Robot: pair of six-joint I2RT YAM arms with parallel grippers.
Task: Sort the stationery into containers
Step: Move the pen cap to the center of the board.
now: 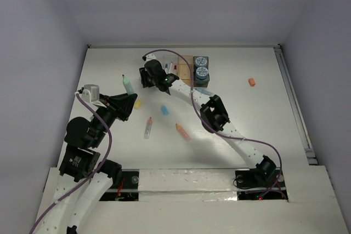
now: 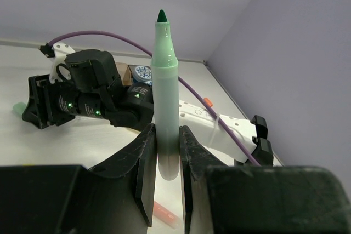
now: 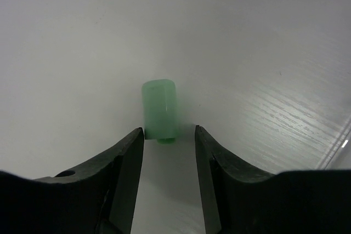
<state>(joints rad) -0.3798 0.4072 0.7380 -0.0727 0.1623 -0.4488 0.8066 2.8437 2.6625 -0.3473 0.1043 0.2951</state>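
Observation:
My left gripper [image 2: 167, 135] is shut on the lower barrel of an uncapped green marker [image 2: 164, 80], which stands upright with its dark tip up. From above, that green marker [image 1: 127, 86] sticks out of the left gripper [image 1: 129, 98] at left of centre. A small green cap [image 3: 159, 109] lies on the white table just ahead of my right gripper [image 3: 169, 132]. Its jaws are open and the cap's near end is between them; the cap sits close to the left fingertip. The right gripper [image 1: 143, 78] reaches left of the containers [image 1: 188, 68].
Two blue-white rolls [image 1: 201, 67] sit in the dark grey bin, and thin pens [image 1: 171, 65] in the clear one. On the table lie a yellow bit [image 1: 137, 103], a blue bit [image 1: 164, 110], an orange-capped pen [image 1: 148, 128], an orange marker [image 1: 182, 131] and an orange bit [image 1: 252, 82].

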